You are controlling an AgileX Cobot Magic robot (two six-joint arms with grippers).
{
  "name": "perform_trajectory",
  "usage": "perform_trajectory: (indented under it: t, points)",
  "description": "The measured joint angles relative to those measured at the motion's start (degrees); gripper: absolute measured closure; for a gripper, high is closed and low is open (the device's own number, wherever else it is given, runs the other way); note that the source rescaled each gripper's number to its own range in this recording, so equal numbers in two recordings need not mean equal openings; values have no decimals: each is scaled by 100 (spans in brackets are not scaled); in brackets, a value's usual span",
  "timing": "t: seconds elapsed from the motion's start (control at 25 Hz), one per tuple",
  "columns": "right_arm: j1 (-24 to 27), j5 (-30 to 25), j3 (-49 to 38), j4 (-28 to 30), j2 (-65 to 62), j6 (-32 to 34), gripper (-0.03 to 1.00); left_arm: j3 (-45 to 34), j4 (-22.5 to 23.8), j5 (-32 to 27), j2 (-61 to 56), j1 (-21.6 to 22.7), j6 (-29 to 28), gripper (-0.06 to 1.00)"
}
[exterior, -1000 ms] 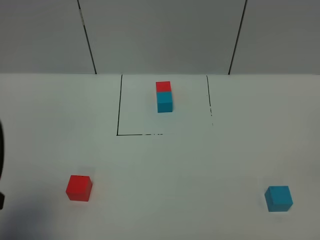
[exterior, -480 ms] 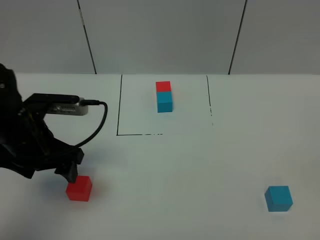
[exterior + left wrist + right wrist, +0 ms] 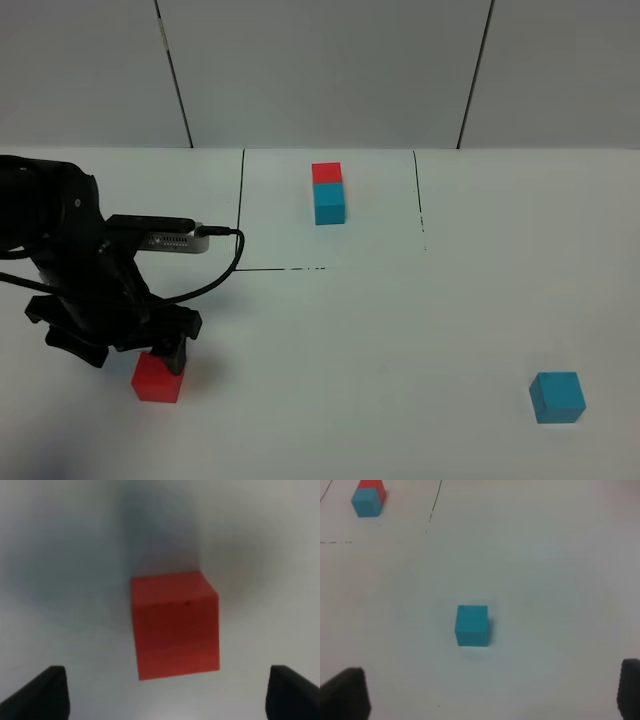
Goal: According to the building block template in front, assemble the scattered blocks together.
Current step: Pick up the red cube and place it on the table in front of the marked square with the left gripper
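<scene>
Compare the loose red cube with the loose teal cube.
The red cube is red, the teal cube teal-blue. The red cube lies left, the teal cube right. The open left gripper hovers close over the red cube; none is close to the teal cube. Both look equal-sized, lie flat, ungripped.

Left arm (image 3: 70, 260) extended forward, left tool (image 3: 170, 700) pointing down, jaws apart; right tool (image 3: 487, 697) jaws apart

High camera overlooking the table (image 3: 400, 330), left wrist hanging close over the red cube (image 3: 175, 625), right wrist seeing the teal cube (image 3: 471, 625) farther off
</scene>
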State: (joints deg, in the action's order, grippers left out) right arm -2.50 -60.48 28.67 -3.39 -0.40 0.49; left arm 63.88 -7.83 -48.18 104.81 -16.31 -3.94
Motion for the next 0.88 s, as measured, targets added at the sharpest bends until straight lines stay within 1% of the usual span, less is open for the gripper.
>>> perform_trajectory:
  t: [0.24,0.36,0.48,0.56,0.72,0.88]
  points:
    - [0,0,0,0,0,0,-3,0,-43,241,179,-29,-17,8]
    - [0,0,0,0,0,0,-3,0,-51,408,205,-169,-44,8]
    - [0,0,0,0,0,0,-3,11,-62,440,329,-293,-102,8]
    - [0,0,0,0,0,0,-3,11,20,428,422,-319,-269,8]
    - [0,0,0,0,0,0,-3,16,366,404,434,-323,-601,8]
    - [0,0,0,0,0,0,-3,27,428,428,453,-325,-726,8]
